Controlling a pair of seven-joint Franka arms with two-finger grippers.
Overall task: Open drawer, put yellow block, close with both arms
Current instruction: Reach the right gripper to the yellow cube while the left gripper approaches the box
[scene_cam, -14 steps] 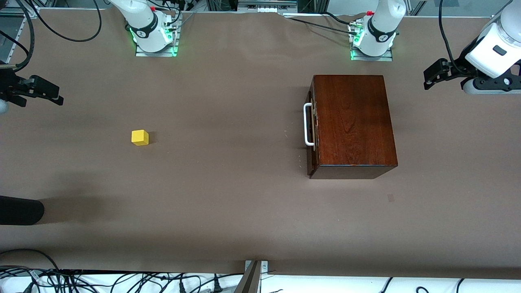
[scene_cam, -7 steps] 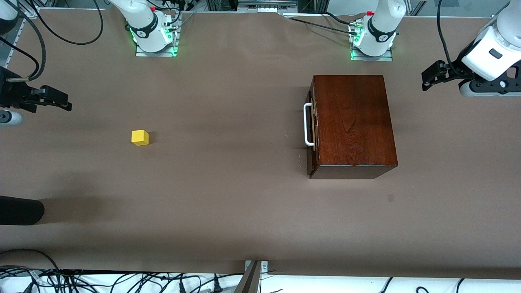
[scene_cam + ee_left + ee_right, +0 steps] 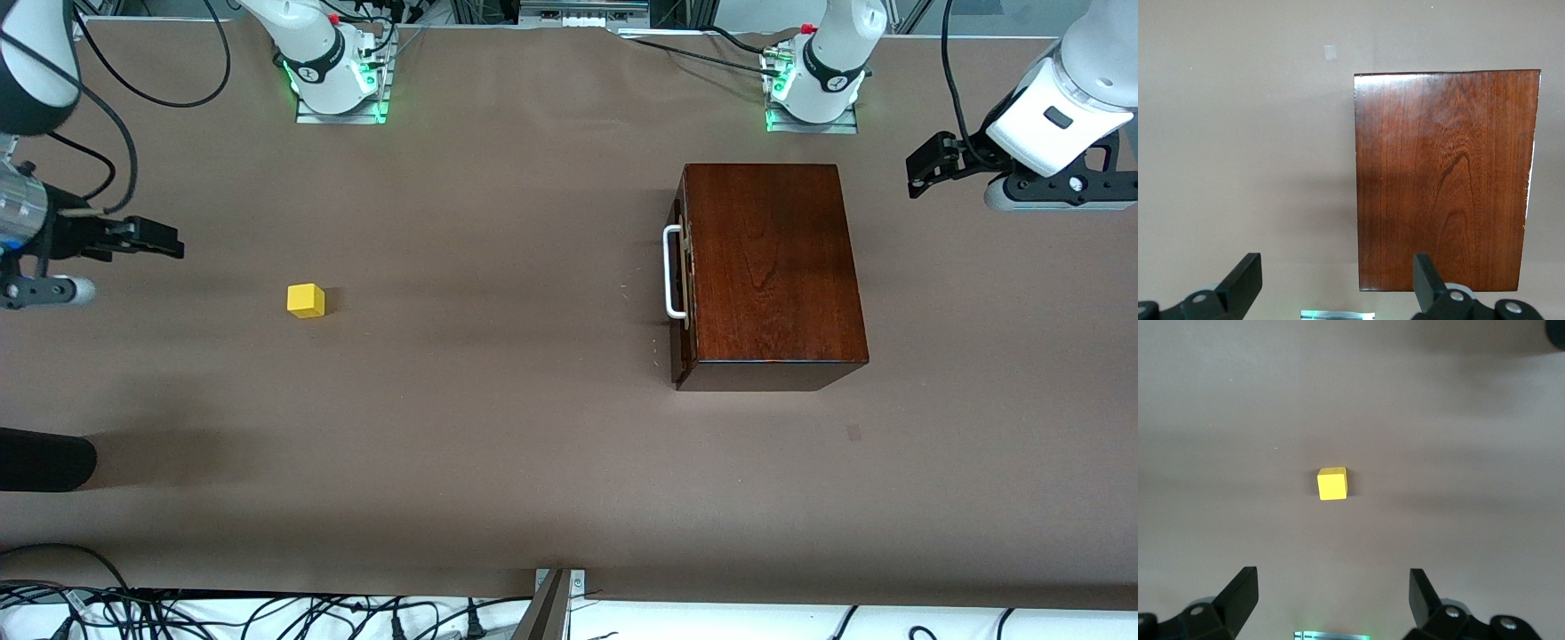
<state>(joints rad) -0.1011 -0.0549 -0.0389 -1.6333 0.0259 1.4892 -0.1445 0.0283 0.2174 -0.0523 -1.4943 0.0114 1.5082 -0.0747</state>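
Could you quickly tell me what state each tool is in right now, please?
Left tool: open, holding nothing, up over the table by the mahogany box.
Right tool: open, holding nothing, up over the table near the yellow block.

A brown table cover (image 3: 498,444) spans the work surface. A black rounded object (image 3: 44,460) lies at the right arm's end of the table. Loose cables (image 3: 267,613) run along the edge nearest the front camera.

My left wrist view loses the glossy dark mahogany box's (image 3: 1445,180) front, so only a sliver of the white bar handle is in sight there. Both wrist views crop my black two-finger grippers, left (image 3: 1338,293) and right (image 3: 1331,607), to their fingertips at the frame edge.
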